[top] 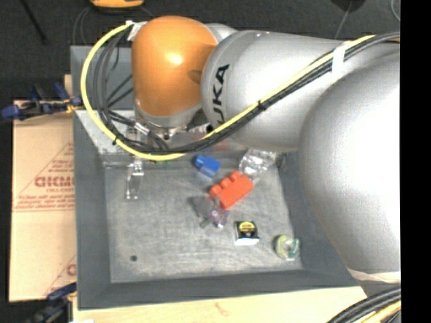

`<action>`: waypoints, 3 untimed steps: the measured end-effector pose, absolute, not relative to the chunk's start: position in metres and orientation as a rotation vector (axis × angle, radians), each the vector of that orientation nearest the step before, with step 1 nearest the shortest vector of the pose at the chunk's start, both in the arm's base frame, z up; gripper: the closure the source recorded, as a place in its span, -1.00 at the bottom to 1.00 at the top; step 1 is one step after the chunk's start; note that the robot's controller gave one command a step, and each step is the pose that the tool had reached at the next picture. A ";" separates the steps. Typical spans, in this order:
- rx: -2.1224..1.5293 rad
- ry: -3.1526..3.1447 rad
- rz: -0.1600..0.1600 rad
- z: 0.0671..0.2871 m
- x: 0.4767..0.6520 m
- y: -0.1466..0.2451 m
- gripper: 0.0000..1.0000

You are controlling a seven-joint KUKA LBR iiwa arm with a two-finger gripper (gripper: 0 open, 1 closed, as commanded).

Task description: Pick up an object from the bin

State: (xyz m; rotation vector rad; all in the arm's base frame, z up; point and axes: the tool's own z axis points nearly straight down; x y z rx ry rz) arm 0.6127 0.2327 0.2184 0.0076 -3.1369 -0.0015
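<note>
My gripper (pixel 132 191) hangs below the orange wrist cover over the bare floor in the bin's back left part, with nothing seen in it. To its right lies a small blue piece (pixel 206 164) near the back wall. A red-orange toy brick (pixel 231 189) sits just right of and in front of the blue piece. A dark grey flat piece (pixel 201 208) lies in front of the brick, with a small clear part (pixel 217 217) against it. All of these lie apart from the gripper.
A clear plastic item (pixel 258 161) sits at the back right. A small yellow, black and white tape measure (pixel 246 232) and a greenish clear ball (pixel 287 247) lie at the front right. The arm covers the bin's right side.
</note>
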 end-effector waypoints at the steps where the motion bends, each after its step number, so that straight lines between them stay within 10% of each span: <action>1: 0.045 -3.138 0.001 0.103 0.639 0.207 -1.00; 3: 0.291 -3.131 0.004 0.102 0.647 0.078 -1.00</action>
